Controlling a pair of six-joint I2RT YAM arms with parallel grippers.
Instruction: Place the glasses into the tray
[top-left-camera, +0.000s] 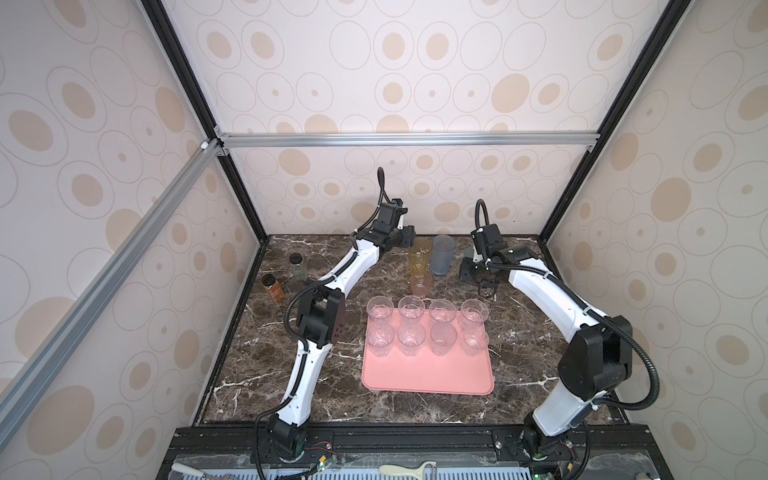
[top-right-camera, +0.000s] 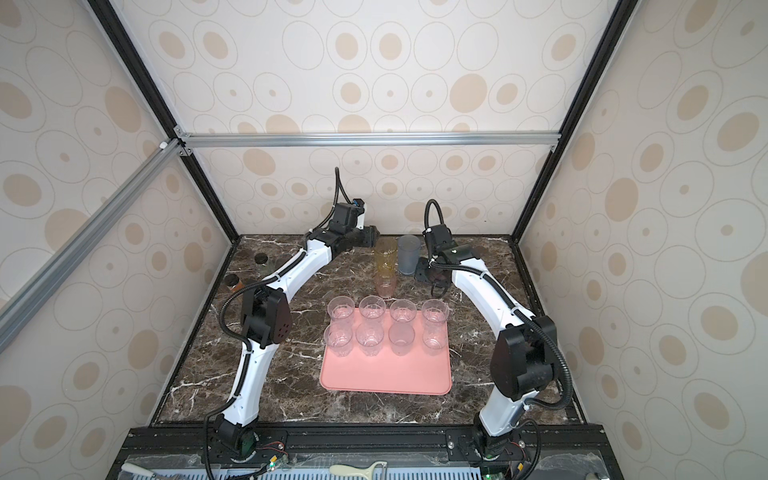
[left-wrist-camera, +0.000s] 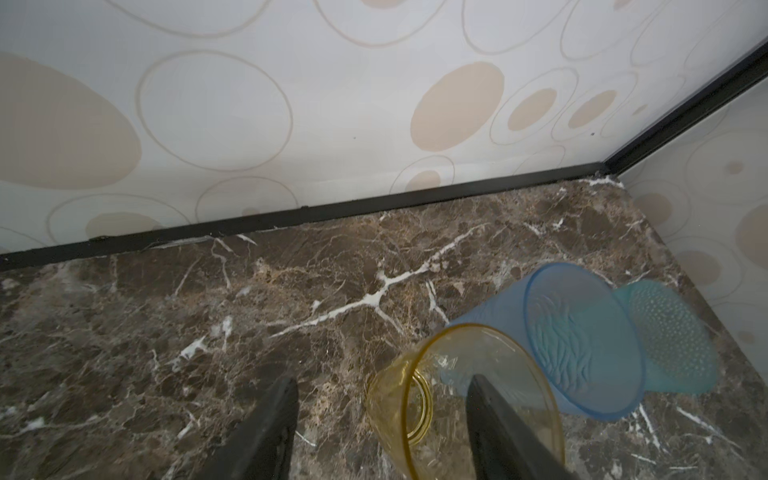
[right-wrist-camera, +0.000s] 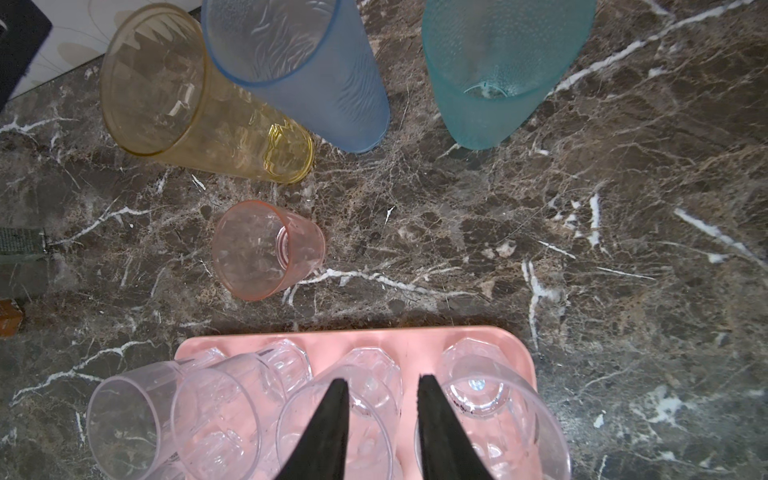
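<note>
The salmon-pink tray (top-left-camera: 428, 374) (top-right-camera: 386, 374) carries several clear glasses (top-left-camera: 411, 309) in two rows at its far end. Behind it stand a pink glass (top-left-camera: 420, 284) (right-wrist-camera: 266, 249), an amber glass (top-left-camera: 419, 257) (right-wrist-camera: 199, 99) and a blue glass (top-left-camera: 441, 255) (right-wrist-camera: 307, 75). A teal glass (right-wrist-camera: 498, 75) (left-wrist-camera: 673, 340) shows in part behind my right gripper. My left gripper (left-wrist-camera: 382, 378) (top-left-camera: 409, 239) is open over the amber glass (left-wrist-camera: 395, 399): both fingers are still outside its mouth. My right gripper (right-wrist-camera: 382, 380) (top-left-camera: 473, 274) hangs open and empty behind the tray's far right corner.
Two small black-capped bottles (top-left-camera: 297, 266) (top-left-camera: 273, 286) stand at the far left of the marble table. The back wall runs close behind the tinted glasses, and the black frame post closes the far right corner. The tray's near half (top-left-camera: 428, 380) is bare.
</note>
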